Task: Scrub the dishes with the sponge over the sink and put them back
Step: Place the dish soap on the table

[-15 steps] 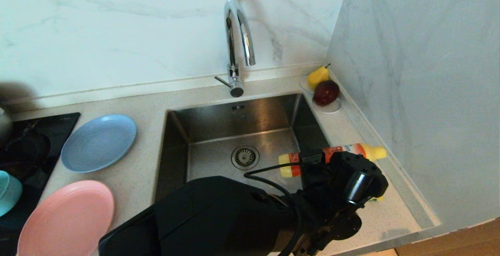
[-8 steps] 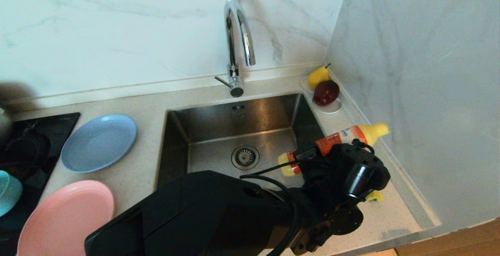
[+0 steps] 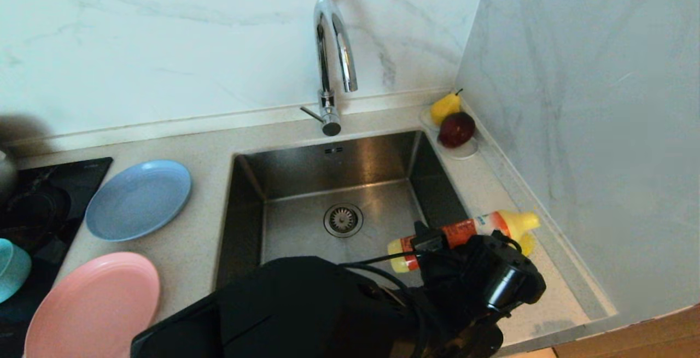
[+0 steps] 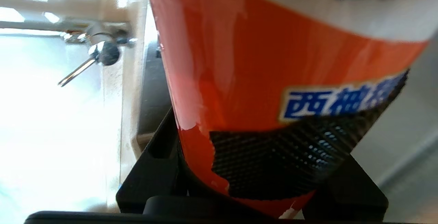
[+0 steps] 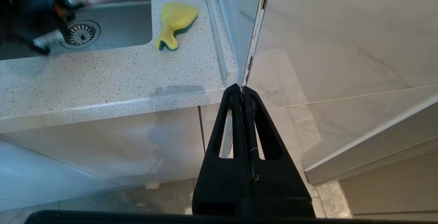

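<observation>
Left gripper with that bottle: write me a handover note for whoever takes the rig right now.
Left gripper: shut on the orange dish-soap bottle, held lying across the sink's right edge.
Right gripper: shut, empty, parked off the counter's front edge.
Sponge: on the counter right of the sink, untouched.
Dishes: blue plate, pink plate and teal bowl lie left of the sink.
Done: soap bottle picked up only.
Left: take the sponge, scrub each dish over the sink, put them back.
</observation>
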{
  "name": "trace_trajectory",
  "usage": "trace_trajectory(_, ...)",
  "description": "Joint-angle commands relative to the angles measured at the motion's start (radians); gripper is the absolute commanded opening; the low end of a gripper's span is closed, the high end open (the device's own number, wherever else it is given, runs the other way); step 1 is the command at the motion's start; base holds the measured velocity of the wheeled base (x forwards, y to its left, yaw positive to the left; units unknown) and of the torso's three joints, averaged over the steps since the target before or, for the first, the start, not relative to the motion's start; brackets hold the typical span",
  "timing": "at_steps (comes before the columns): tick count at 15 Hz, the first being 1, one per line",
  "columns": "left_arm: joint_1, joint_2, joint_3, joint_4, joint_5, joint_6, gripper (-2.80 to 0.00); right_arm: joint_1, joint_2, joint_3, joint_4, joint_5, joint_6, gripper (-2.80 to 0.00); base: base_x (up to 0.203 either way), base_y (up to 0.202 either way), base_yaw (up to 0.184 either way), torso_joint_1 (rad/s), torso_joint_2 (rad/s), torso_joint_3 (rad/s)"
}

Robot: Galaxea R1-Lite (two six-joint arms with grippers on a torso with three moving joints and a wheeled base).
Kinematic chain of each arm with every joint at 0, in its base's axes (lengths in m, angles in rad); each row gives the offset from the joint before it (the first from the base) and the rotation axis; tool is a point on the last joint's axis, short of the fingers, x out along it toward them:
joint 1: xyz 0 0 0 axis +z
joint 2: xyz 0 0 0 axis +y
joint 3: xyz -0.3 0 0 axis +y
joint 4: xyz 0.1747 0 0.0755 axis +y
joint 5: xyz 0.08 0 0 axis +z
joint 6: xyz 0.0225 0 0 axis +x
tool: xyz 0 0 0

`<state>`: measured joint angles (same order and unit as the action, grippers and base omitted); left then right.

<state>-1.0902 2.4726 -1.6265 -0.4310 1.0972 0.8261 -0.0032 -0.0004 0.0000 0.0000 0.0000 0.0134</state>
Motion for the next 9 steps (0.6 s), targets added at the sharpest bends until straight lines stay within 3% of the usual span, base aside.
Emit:
trace_trajectory(1,-0.009,0.03,0.022,-0.002,0.008,0.021,-2.8,0.0,0.0,0.0,0.0,0.0,0.0,-2.8,0.0,0.0,0.0,0.0,0.0,0.0)
trace_trajectory(4,-0.01,0.021,0.045,0.016,0.009,0.081,-2.8,0.0,0.0,0.0,0.0,0.0,0.0,-2.8,0.0,0.0,0.0,0.0,0.0,0.0)
trace_trajectory(9,-0.01,0.016,0.035,0.104,0.015,0.11,-2.8,0.0,0.0,0.0,0.0,0.0,0.0,-2.8,0.0,0.0,0.0,0.0,0.0,0.0)
